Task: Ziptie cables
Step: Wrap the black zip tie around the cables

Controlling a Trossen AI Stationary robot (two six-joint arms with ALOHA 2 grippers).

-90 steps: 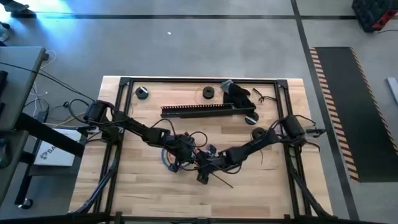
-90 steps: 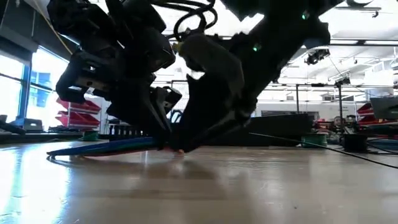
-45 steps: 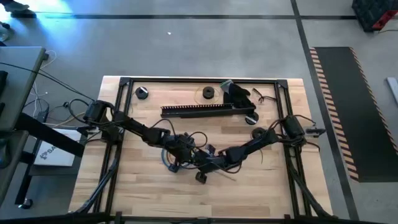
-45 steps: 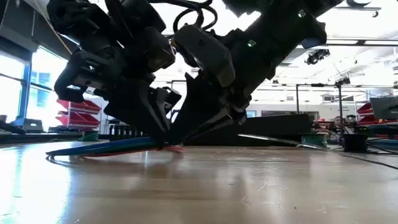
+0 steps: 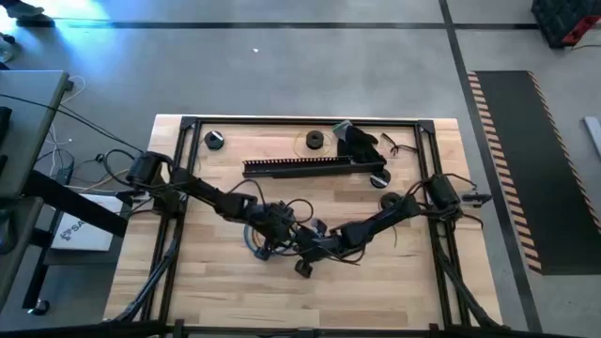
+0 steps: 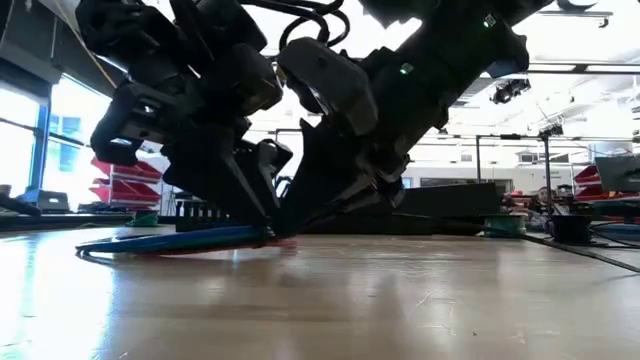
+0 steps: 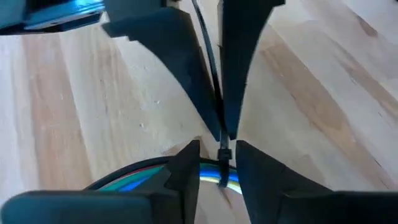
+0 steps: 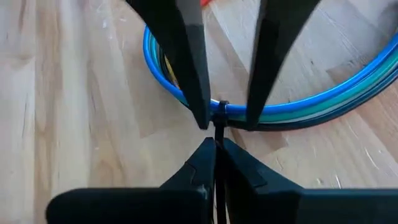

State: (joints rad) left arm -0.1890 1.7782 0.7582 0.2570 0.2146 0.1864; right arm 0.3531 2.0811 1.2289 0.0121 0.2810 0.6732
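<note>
The cables (image 8: 323, 102), a bundle of blue, teal and yellow wires, lie in a loop on the wood at mid-table (image 5: 255, 242). The ziptie (image 7: 205, 43), a thin dark strip, is looped round the bundle, its small head (image 8: 222, 109) on top of the wires. My left gripper (image 7: 217, 149) comes from the table's left and stands open, one finger on each side of that loop. My right gripper (image 8: 216, 144) comes from the right and is shut on the strip just beside the head. The two grippers meet low over the table (image 6: 275, 232). My left gripper's fingertips (image 8: 199, 119) stand on the cable bundle from above, slanting down, one on each side of the ziptie's loop; the bundle runs under both and lies on the table. My right gripper pinches the ziptie's strip (image 8: 219, 129) between its two fingertips, close to the head, slanting down from the table's right. The strip runs back between its fingers.
A long black slotted duct (image 5: 315, 167) lies across the far half of the table, with a dark glove-like heap (image 5: 362, 143) at its right end. Small dark rolls (image 5: 214, 140) (image 5: 314, 141) (image 5: 390, 201) lie about it. Bare wood fills the near half.
My right gripper has turned at the wrist while staying shut on the ziptie. The ziptie's free tail has swung from pointing toward the near right corner to pointing more toward the right edge. The cables and my left gripper have kept their place.
</note>
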